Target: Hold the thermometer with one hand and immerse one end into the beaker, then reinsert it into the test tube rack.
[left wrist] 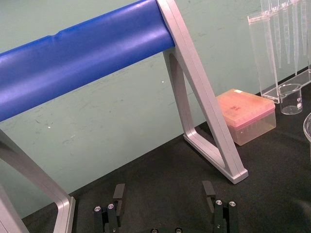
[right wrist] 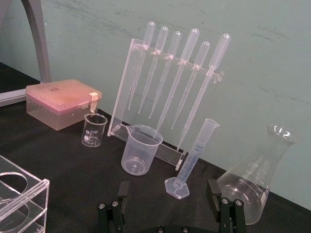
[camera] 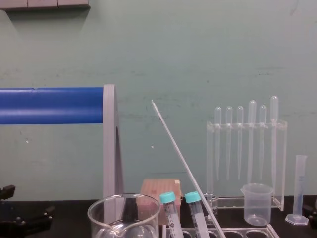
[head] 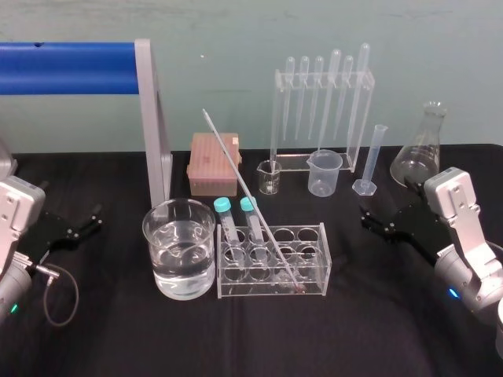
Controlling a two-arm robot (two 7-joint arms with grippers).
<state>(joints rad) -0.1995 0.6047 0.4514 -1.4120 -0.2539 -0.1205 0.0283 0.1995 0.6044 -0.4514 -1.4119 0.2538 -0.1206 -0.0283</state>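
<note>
the thermometer [head: 250,200] stands in the rack [head: 314,259], leaning back toward our left. our right gripper [head: 369,220], spread open, is nearer; the left gripper [head: 88,220], also spread, lies farther.

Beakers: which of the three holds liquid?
The large glass beaker at the front, left of the test tube rack, about half full; the small glass beaker and plastic beaker by the pipette stand look empty.
</note>
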